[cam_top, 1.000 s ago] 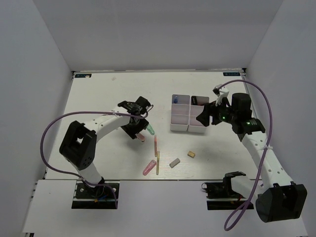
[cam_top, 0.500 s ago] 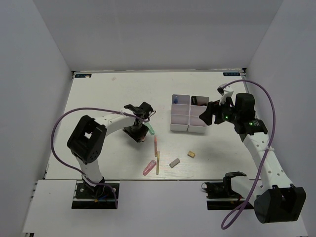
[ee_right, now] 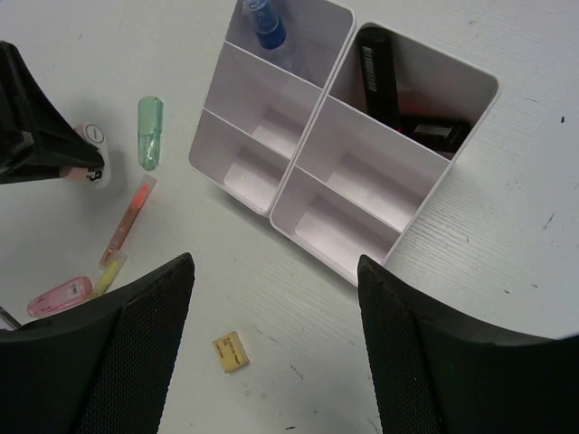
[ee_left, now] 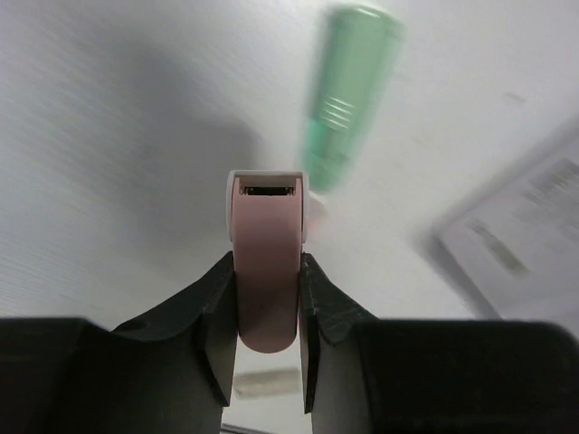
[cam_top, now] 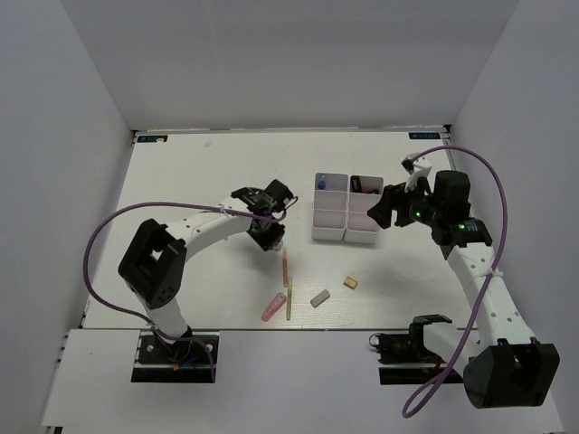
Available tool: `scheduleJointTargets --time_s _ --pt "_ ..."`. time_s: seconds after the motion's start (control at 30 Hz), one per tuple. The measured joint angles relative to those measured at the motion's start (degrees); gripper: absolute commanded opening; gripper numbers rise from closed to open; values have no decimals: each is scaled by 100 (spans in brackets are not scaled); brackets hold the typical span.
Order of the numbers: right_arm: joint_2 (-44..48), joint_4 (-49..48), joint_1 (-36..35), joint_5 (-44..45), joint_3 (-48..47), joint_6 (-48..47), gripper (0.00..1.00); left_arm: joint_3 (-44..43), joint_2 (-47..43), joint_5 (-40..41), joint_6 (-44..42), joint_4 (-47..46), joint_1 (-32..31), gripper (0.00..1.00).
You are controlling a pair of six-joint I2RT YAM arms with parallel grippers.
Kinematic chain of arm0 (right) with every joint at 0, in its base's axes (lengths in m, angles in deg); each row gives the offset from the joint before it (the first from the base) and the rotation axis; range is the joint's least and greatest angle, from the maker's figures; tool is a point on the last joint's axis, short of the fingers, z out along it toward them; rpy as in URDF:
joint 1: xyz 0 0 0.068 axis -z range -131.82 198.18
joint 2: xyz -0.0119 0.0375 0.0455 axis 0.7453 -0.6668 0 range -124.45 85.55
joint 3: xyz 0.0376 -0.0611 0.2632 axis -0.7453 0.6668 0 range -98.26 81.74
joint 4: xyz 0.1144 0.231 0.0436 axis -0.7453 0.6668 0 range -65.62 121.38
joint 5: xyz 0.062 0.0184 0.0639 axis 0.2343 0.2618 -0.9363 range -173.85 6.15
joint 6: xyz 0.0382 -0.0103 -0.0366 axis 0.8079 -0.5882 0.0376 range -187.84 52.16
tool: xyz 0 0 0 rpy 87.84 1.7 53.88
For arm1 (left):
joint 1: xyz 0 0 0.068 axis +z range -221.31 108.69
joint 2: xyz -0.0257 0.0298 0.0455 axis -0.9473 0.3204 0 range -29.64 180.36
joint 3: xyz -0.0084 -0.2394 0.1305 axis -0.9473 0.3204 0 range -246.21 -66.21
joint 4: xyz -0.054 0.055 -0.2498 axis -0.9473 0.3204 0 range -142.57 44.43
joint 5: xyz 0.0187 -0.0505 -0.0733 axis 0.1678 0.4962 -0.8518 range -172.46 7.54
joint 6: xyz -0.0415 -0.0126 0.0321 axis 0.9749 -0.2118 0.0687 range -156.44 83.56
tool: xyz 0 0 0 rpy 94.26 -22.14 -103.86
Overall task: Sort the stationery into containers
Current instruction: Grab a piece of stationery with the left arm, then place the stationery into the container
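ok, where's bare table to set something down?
Bare: the far strip behind the bins; the table left of the left arm. Crowded: in front of the bins, from the left gripper to the tan eraser.

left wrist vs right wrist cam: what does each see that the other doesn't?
Only left wrist: the left gripper clamped on both sides of the pink marker, close up. Only right wrist: the blue-capped tube and black markers in the two far compartments of the bins, the tan eraser, the pink stick, the open right gripper. Both: the green marker, lying loose next to the held one.
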Motion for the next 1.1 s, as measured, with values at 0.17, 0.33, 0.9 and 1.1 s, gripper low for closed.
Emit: scheduleJointTargets --time_s 0.17,0.33,0.9,1.1 --pt "33 7 28 22 74 -46 0 -1010 -76 118 -111 -59 -367 0" --pt "92 44 70 249 90 17 0 -2450 400 186 -140 -116 -601 0" --pt "223 26 332 599 173 44 0 -4057 1773 1364 1233 70 -1311 0" --pt "284 22 409 614 175 72 0 -4468 1956 1679 1891 245 -1423 1"
